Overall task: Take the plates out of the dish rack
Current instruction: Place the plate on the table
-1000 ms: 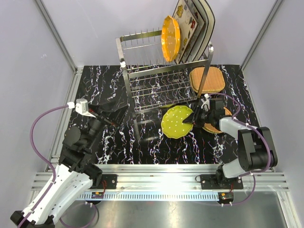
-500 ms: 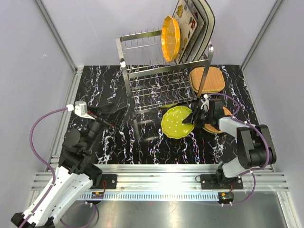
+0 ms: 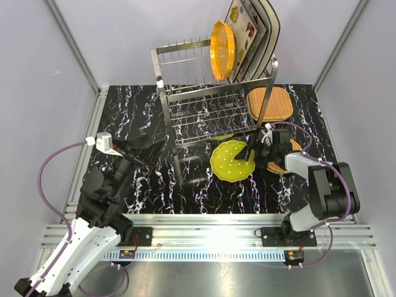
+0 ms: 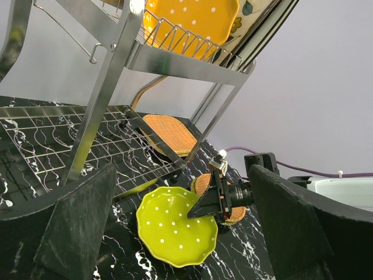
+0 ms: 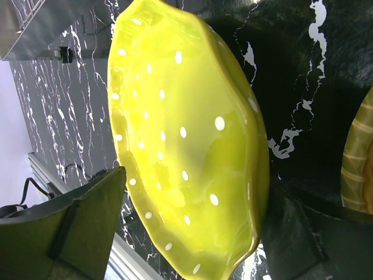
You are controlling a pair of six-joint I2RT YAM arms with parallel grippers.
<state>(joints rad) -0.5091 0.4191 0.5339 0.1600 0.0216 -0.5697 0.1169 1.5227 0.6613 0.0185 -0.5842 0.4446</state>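
Near left: left gripper [image 3: 150, 147] spread wide, empty, above table [image 3: 142, 105]. Mid-table: yellow-green plate [image 3: 230, 162] flat, right gripper [image 3: 250, 158] wide apart at its right rim. Beyond: tan plate [image 3: 270, 104] beside dish rack [image 3: 204, 105]; orange plate [image 3: 221, 51], square cream plates [image 3: 250, 31] upright on top tier.

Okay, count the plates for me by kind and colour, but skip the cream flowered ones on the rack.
Yellow-green scalloped plates: 1
Orange scalloped plates: 1
Square tan woven plates: 1
Round tan woven plates: 1
Total: 4
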